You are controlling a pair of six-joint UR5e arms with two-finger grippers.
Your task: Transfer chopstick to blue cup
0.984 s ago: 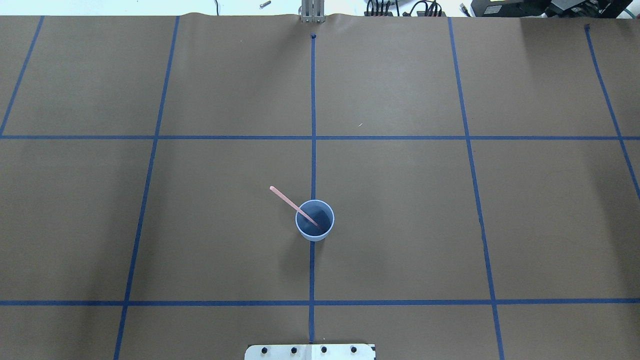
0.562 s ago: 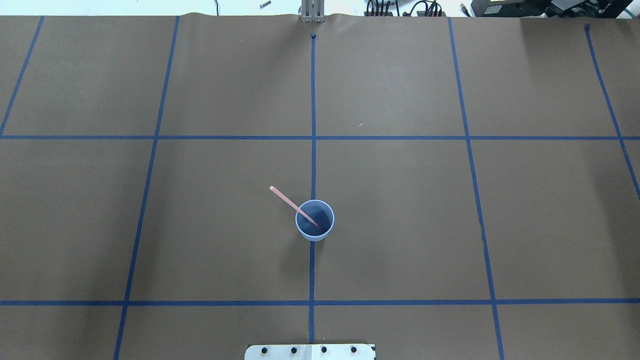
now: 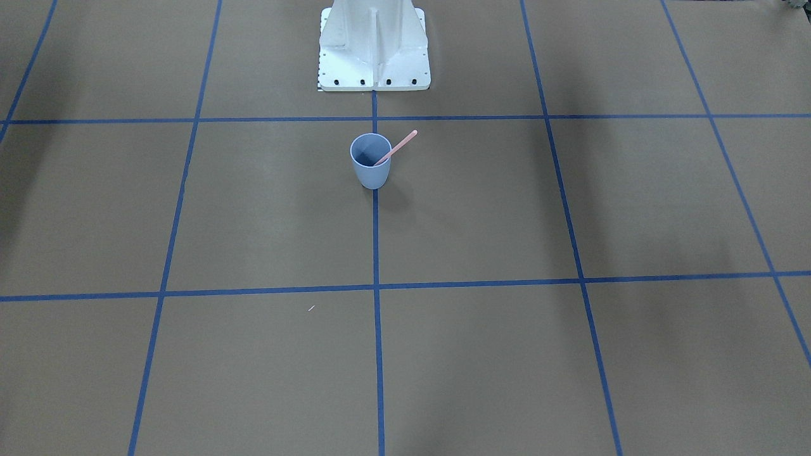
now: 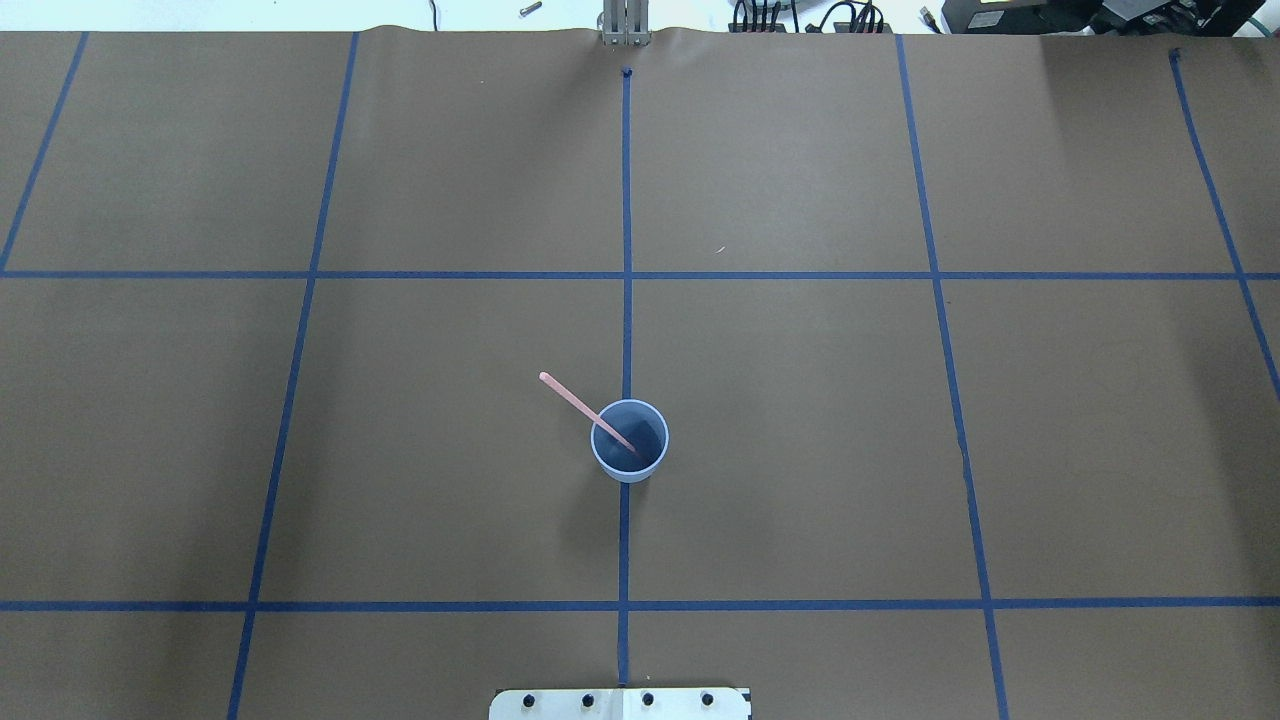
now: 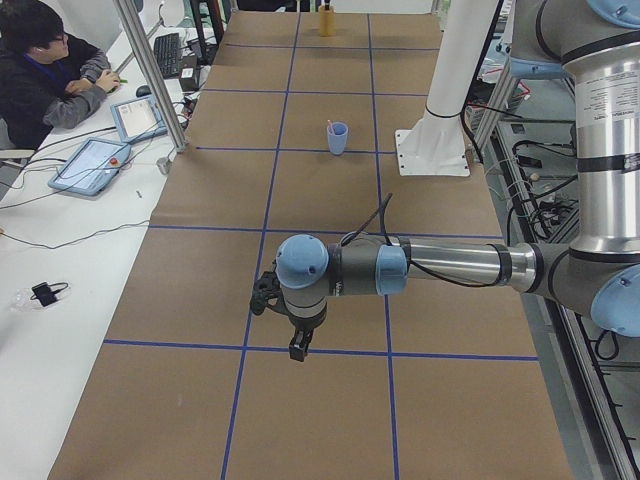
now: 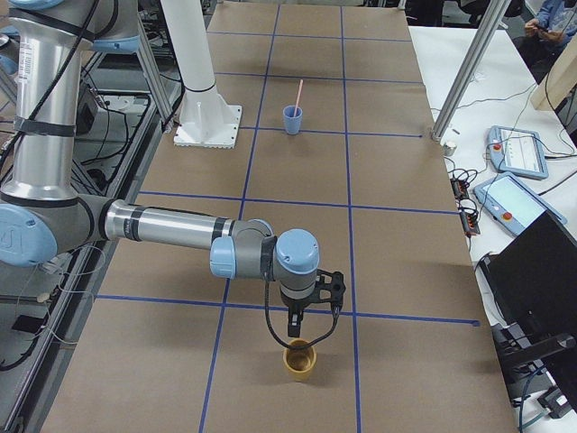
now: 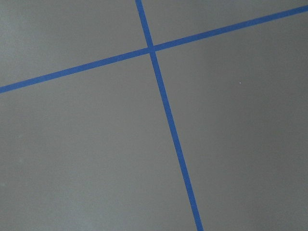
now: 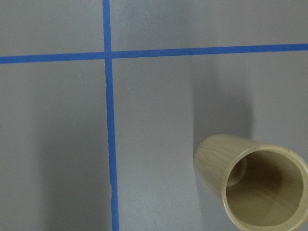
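Observation:
The blue cup [image 4: 630,476] stands upright on the table's centre line, near the robot base; it also shows in the front view [image 3: 370,177] and both side views [image 5: 338,142] [image 6: 292,121]. The pale-pink chopstick [image 4: 570,396] [image 3: 400,145] stands inside it and leans over the rim toward the robot's left. My left gripper [image 5: 298,346] hangs over bare table far from the cup. My right gripper [image 6: 303,325] hangs just above a wooden cup at the other end. I cannot tell whether either is open or shut. Neither wrist view shows fingers.
An empty tan wooden cup [image 8: 216,161] [image 6: 299,363] stands below my right wrist. The white robot base [image 3: 374,57] is behind the blue cup. A seated person [image 5: 40,70] and tablets [image 5: 95,165] are beside the table.

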